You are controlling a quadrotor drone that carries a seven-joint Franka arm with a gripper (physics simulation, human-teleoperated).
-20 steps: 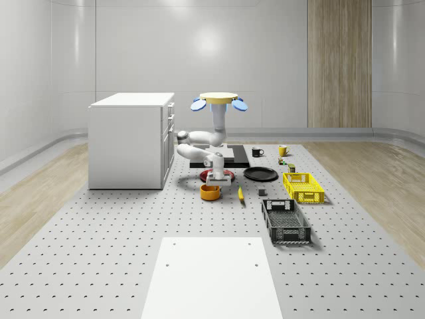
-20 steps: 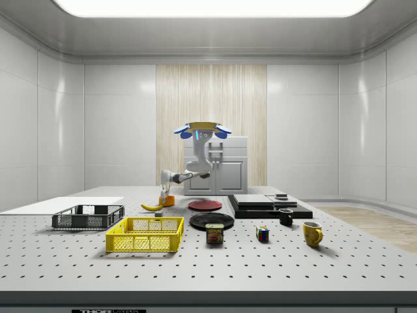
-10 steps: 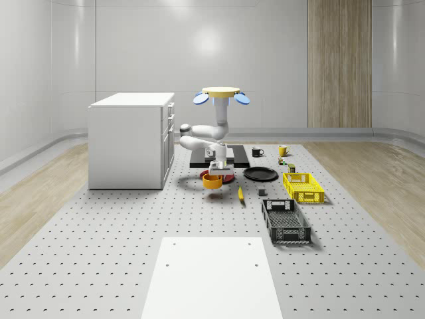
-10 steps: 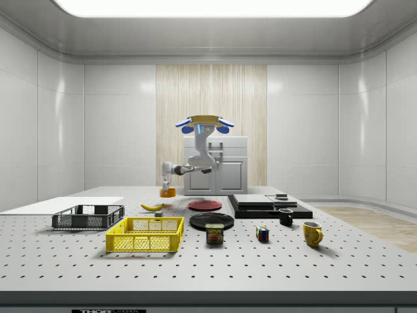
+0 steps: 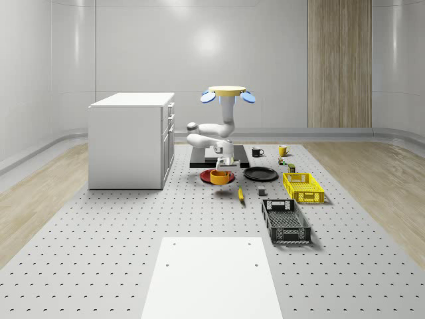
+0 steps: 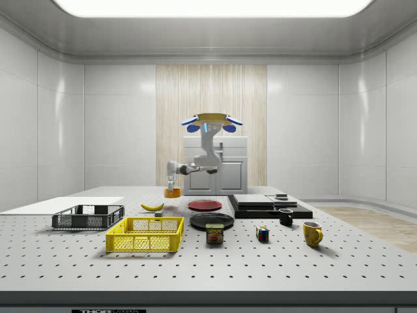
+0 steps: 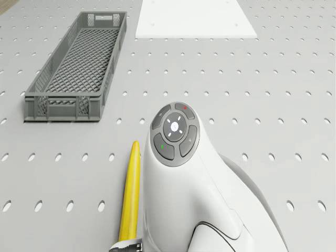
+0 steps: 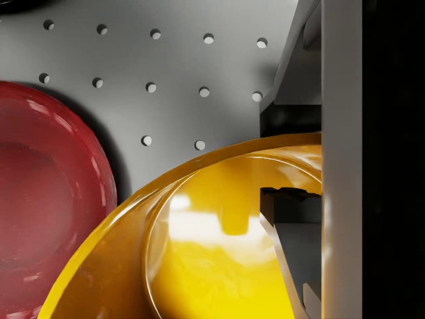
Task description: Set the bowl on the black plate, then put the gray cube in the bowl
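1. At the wrist, the gripper is clamped across the rim of the yellow-orange bowl: one finger sits inside the wall, the other outside it. The bowl hangs clear of the counter, carried in the air.
2. Wrist view: the red plate lies just beside the bowl's edge. That is not the target.
3. Whole-scene view: the bowl hangs in front of the near edge of the red plate; the black plate lies next along, toward that view's right, apart from the red one.
4. Drone hovers above the plates and the dark slab; the arm is folded down under it.
5. Judgement: step in hand is transport of the bowl to the black plate. Keep height until past the red plate's rim, carry across toward the whole-scene view's right, and stop with the bowl centred over the black plate before descending.
6. Rim pinch is off-centre, so the bowl may swing or tip; move slowly, lower until its base seats, then release.
7. Gray cube rests on the counter near the banana and gray crate. Keep the descent clear of it; it goes in afterwards.
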